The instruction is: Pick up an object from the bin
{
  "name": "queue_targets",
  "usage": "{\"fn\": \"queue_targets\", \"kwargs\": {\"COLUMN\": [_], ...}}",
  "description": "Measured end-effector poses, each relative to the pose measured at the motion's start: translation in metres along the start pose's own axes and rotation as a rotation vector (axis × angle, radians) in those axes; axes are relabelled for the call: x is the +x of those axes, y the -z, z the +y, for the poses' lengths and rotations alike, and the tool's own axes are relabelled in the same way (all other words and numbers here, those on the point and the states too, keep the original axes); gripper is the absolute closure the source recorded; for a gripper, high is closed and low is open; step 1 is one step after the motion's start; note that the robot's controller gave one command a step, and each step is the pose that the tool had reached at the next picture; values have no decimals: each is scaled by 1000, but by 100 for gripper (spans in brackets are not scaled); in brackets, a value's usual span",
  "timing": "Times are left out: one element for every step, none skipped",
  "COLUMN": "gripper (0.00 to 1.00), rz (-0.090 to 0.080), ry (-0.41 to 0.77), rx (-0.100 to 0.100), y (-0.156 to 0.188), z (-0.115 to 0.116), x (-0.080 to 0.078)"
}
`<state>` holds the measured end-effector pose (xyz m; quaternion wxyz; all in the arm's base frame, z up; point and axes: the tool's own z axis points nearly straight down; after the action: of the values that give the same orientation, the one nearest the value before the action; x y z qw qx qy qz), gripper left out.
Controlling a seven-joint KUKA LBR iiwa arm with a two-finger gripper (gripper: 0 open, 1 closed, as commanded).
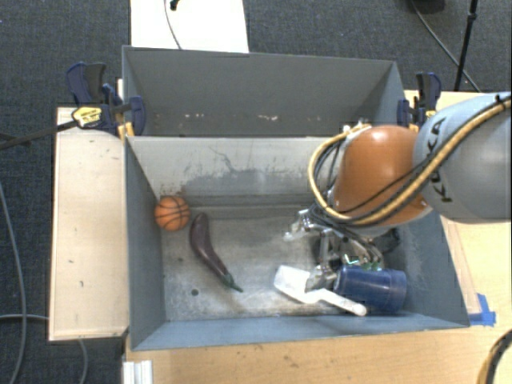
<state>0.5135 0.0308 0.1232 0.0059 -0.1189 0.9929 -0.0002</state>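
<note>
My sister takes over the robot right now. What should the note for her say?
Gripper: low in the front right of the bin; open or shut, cannot tell.
Things: a white handled tool lies right at it, with a dark blue cup on its side next to that. An orange ball and a purple eggplant lie on the left, away from it.
Done: nothing lifted; all four lie on the floor.
Left: grip one thing and lift it out.
</note>
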Motion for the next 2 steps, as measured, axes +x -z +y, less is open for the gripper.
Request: {"fn": "queue_targets", "kwargs": {"gripper": [0, 0], "rz": [8, 18], "ry": [105, 122], "rx": [-2, -4], "y": [-38, 0], "z": [17, 70], "x": [9, 5]}}
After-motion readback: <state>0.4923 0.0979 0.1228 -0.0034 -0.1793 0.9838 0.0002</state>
